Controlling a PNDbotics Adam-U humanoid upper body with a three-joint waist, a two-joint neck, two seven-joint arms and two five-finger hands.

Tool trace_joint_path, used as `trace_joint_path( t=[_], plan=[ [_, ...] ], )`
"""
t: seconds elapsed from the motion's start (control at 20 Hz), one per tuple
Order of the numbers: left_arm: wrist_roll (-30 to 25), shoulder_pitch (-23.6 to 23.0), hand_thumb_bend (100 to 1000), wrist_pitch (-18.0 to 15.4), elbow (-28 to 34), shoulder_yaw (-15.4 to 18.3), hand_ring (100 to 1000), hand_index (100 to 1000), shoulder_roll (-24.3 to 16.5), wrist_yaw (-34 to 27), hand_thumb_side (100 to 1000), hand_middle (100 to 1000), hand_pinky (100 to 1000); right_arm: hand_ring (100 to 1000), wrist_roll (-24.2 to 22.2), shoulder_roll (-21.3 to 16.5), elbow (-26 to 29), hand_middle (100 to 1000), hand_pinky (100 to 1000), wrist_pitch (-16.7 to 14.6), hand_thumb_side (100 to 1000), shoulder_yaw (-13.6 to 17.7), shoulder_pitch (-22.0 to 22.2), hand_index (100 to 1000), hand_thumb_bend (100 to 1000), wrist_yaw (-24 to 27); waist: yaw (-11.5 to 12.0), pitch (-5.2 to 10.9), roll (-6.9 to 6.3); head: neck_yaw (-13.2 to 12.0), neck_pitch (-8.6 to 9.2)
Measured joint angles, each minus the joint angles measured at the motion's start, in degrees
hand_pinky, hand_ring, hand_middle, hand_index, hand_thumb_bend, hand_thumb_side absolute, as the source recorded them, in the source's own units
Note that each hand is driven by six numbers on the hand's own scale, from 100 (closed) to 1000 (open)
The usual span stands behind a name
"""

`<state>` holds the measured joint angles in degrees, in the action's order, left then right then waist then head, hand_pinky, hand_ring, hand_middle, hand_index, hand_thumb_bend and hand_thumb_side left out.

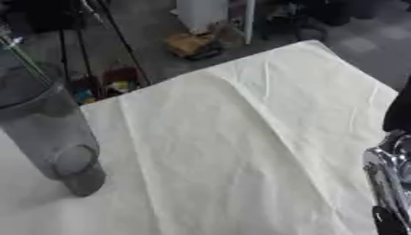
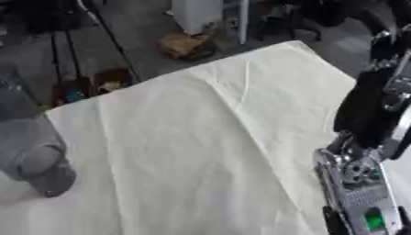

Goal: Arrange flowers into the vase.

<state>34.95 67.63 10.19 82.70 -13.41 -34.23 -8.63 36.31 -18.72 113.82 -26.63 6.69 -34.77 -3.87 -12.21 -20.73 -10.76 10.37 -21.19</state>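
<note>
A tall grey see-through vase (image 1: 48, 128) stands upright on the cream tablecloth (image 1: 241, 137) at the left edge; the right eye view shows only its lower part (image 2: 36, 160). A thin pale line (image 1: 22, 57) slants above its rim, and I cannot tell what it is. No flower shows on the cloth. My right arm (image 2: 365, 151), black and silver, comes down along the right edge and leaves the picture at the bottom, so its hand is hidden. Neither the left arm nor its hand shows in either view.
The table's far edge (image 1: 192, 73) runs slantwise from the left up to the right corner. Beyond it lies the floor with a brown box (image 1: 189, 43), dark stand legs (image 1: 72, 59), small coloured items (image 1: 116, 85) and a white post (image 1: 249, 20).
</note>
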Motion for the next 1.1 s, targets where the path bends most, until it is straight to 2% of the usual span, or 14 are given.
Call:
trace_joint_path(
  t=[0.25, 0.7, 1.1],
  plan=[
    [-0.5, -0.1, 100, 0.4, 0.2, -0.1, 311, 463, 0.0, 1.3, 745, 296, 100, 819, 0.0, 0.0, 0.0, 770, 729, 0.0, 695, 0.0, 0.0, 841, 100, 0.0, 0.6, 0.01, 0.28, 0.0, -0.38],
    [-3.0, -0.5, 100, 0.3, 1.3, -0.5, 449, 562, 0.0, 2.4, 692, 444, 196, 818, 0.0, 0.3, 0.0, 770, 729, 0.0, 694, 0.0, 0.1, 840, 100, 0.1, 1.2, 0.12, 0.48, -0.2, -0.37],
    [-5.3, -0.6, 118, -0.7, 1.8, -0.8, 629, 814, -0.1, 3.5, 698, 659, 392, 818, 0.2, 0.3, 0.0, 769, 728, 0.2, 689, 0.0, 0.1, 840, 100, 0.2, 1.2, 0.26, 0.49, -0.2, -0.19]
  ],
)
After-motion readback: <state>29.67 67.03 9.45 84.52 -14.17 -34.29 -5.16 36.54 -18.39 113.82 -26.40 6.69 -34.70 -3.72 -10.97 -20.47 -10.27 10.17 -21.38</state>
